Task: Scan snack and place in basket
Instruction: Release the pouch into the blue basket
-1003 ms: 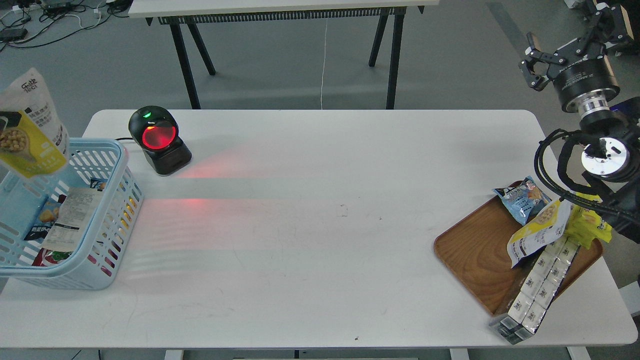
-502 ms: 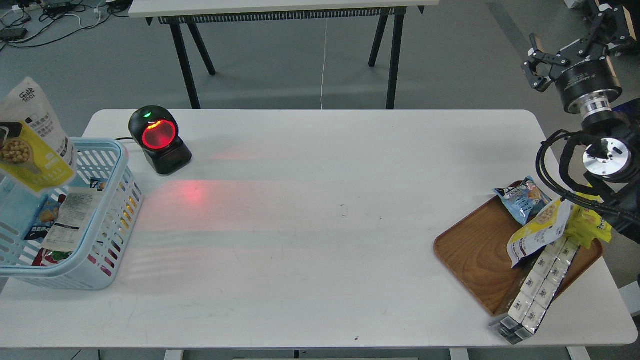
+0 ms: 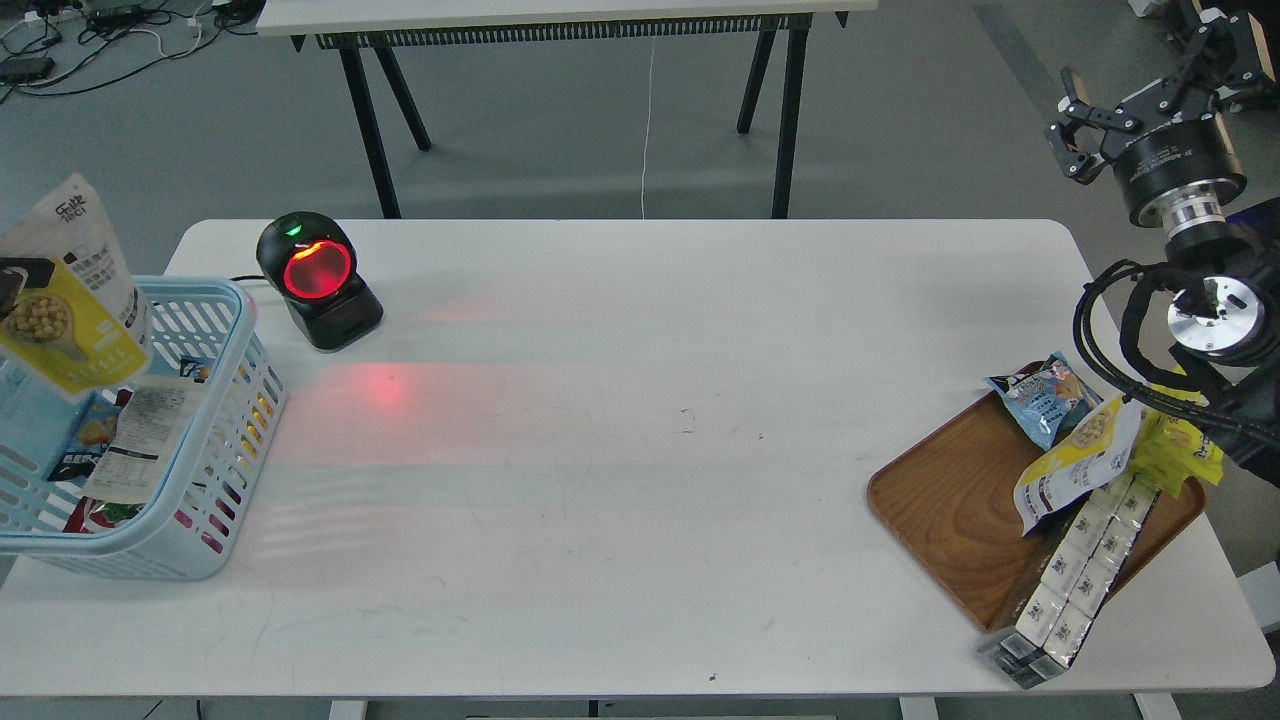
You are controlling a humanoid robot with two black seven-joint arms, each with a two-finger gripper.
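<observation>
The snack (image 3: 75, 300), a yellow and white pouch with a picture of beige balls, hangs at the far left over the back of the light blue basket (image 3: 225, 440). Its lower edge is about level with the basket's rim. Only a black fingertip of my left gripper (image 3: 15, 278) shows at the view's left edge, pressed on the pouch. My right gripper (image 3: 1150, 95) is raised off the table's far right corner, open and empty. A second pouch of the same kind (image 3: 1080, 455) lies on the brown wooden tray (image 3: 950, 500).
The basket holds several packets and a white receipt-like label (image 3: 140, 440). A black scanner (image 3: 315, 280) with a red glowing window stands at the back left. The tray also carries a blue packet (image 3: 1045, 395), bright yellow packets (image 3: 1180, 450) and a long multipack (image 3: 1075, 575).
The snack has come down and slightly right, toward the basket's opening. My right gripper has barely shifted. The scanner's red light patch on the table has flickered.
</observation>
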